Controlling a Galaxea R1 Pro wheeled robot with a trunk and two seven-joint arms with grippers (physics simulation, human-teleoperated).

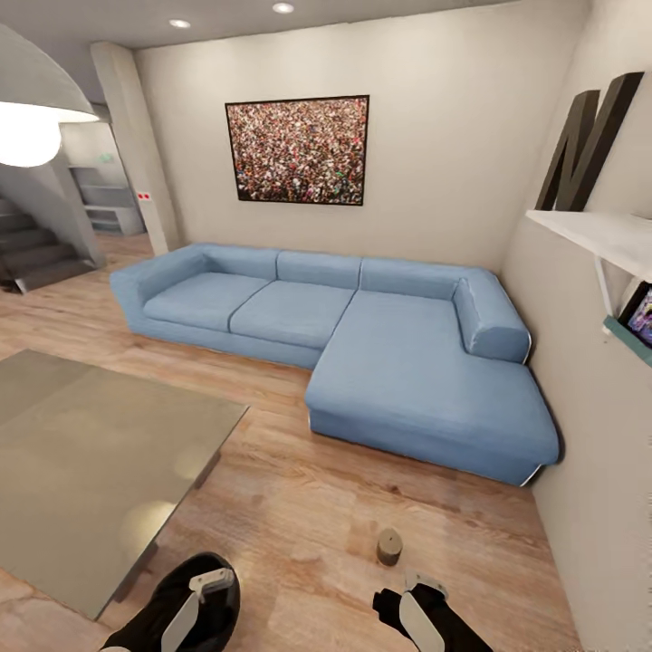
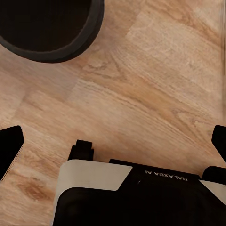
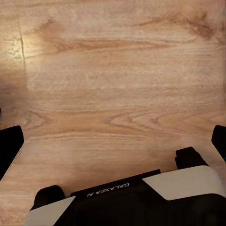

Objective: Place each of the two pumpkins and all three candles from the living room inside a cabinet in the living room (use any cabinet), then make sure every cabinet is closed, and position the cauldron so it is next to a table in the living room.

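Observation:
One olive-brown candle stands upright on the wood floor in the head view, just ahead of my right gripper. That gripper hangs over bare planks, open and holding nothing. The black cauldron sits on the floor at the bottom left, partly covered by my left arm. Its round rim appears in the left wrist view, beyond and to one side of the open, empty left gripper. The pumpkins and the cabinet are out of view.
A low glass-topped table stands at the left, close to the cauldron. A blue corner sofa runs along the back wall. A white wall shelf juts out at the right. Open wood floor lies between table and sofa.

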